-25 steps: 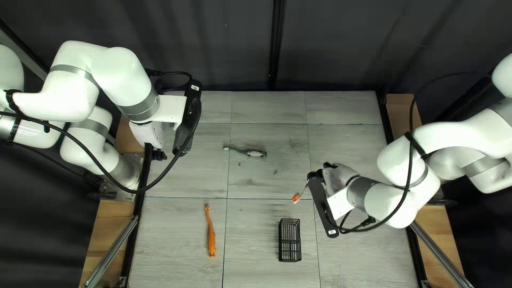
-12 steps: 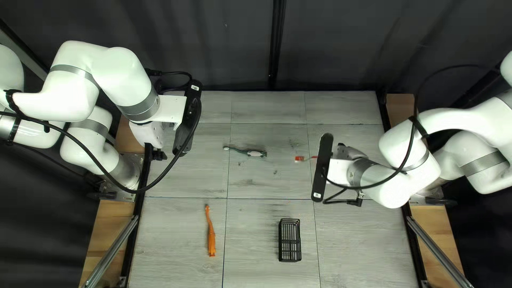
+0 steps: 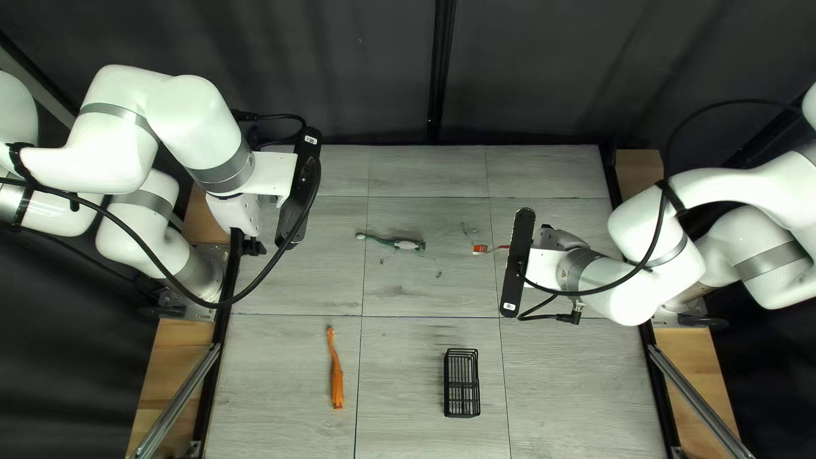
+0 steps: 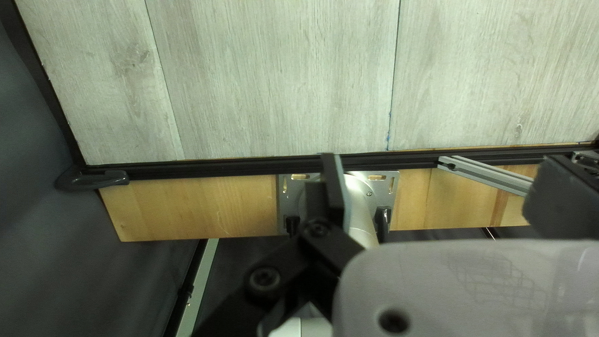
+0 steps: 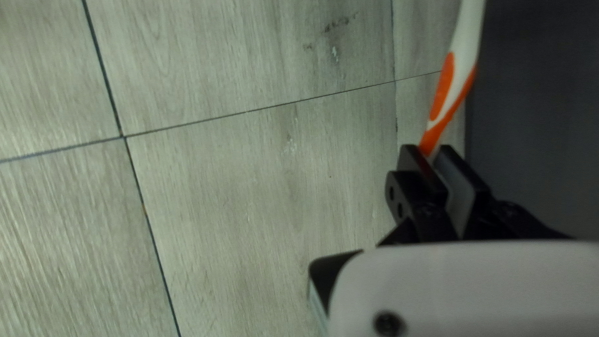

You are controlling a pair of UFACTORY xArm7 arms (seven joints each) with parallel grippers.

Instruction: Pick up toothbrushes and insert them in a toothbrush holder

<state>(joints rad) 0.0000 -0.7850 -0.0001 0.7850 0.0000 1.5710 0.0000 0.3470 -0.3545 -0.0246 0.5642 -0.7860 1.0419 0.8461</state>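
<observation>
Your right arm (image 3: 654, 246) has swung toward the counter's (image 3: 416, 357) far edge since the first picture, carrying the orange-and-white toothbrush (image 5: 467, 37) along; your left arm (image 3: 204, 119) and the other pieces stay put. The right gripper (image 5: 430, 153) has its jaws clamped on that brush, gripping one part while the rest juts ahead. On your left gripper (image 4: 440, 163) the jaws stand apart, holding nothing.

Watch that jutting length: if you turn the brush upright with a bump, it could pivot in the pads. Come down slightly off line and the tip may catch the wire rim, skidding or tipping the toothbrush holder (image 3: 461, 350), which looks light.

You get the grip only from the right wrist view; from above, the gripper's housing hides it. Only the top left view gives you the holder near the close edge, the green toothbrush (image 3: 406, 245) beyond it and the orange toothbrush (image 3: 337, 382) off to its left. The left wrist view shows you no brush, just counter, wooden ledge (image 4: 199, 209) and arm base.
</observation>
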